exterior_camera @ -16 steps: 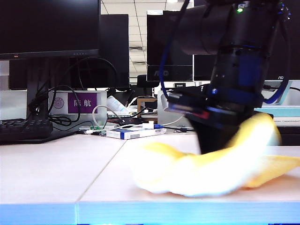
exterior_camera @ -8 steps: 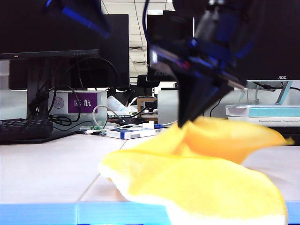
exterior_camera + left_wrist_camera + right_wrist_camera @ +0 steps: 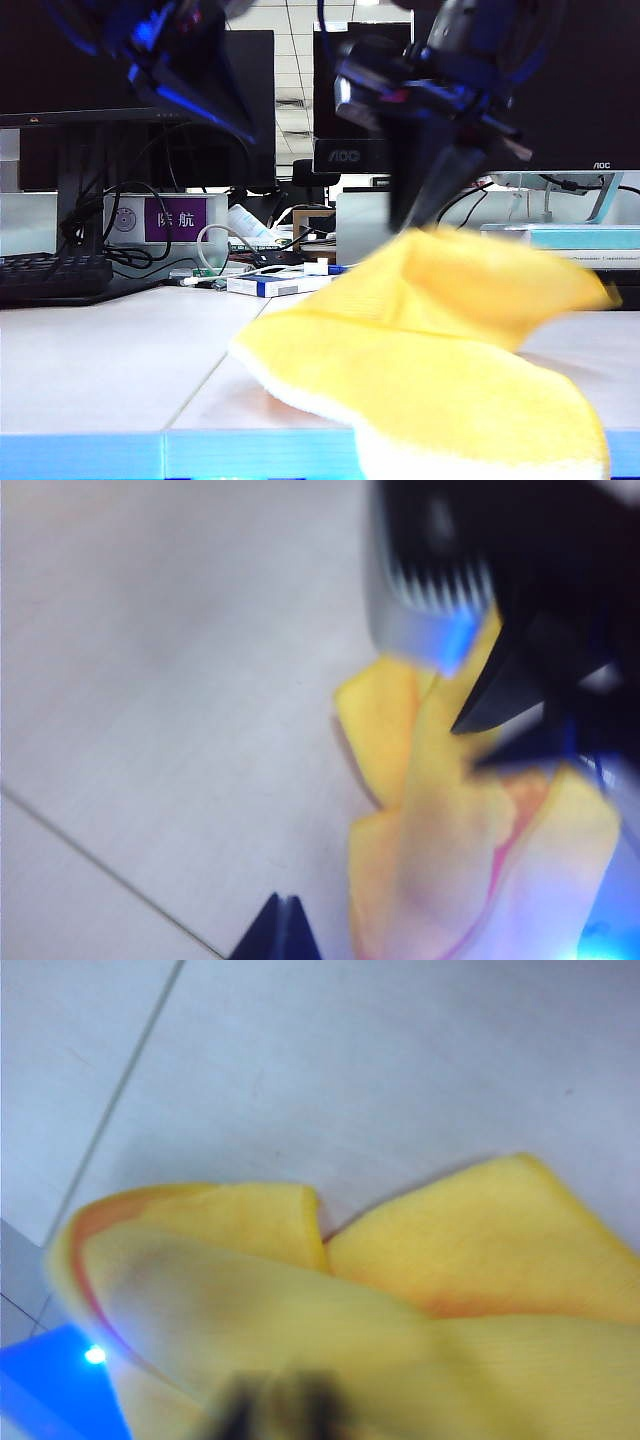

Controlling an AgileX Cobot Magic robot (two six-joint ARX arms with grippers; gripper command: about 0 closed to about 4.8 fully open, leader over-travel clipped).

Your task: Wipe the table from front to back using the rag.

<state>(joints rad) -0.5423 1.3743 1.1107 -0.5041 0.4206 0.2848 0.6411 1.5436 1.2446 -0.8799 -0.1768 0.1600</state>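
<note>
Lifting: right gripper [image 3: 425, 215], at 1 o'clock in the exterior view, is clamped on a raised fold of the rag [image 3: 440, 350].
Rag: bright yellow, lower part draped on the table [image 3: 110, 360] at 5 o'clock, spilling over the blue front edge.
Left gripper [image 3: 279, 932]: fingers pressed together, empty, hanging above the table near the rag.
Background: white-and-blue box [image 3: 285, 283] just left of and below the centre, close to the rag in view.
</note>
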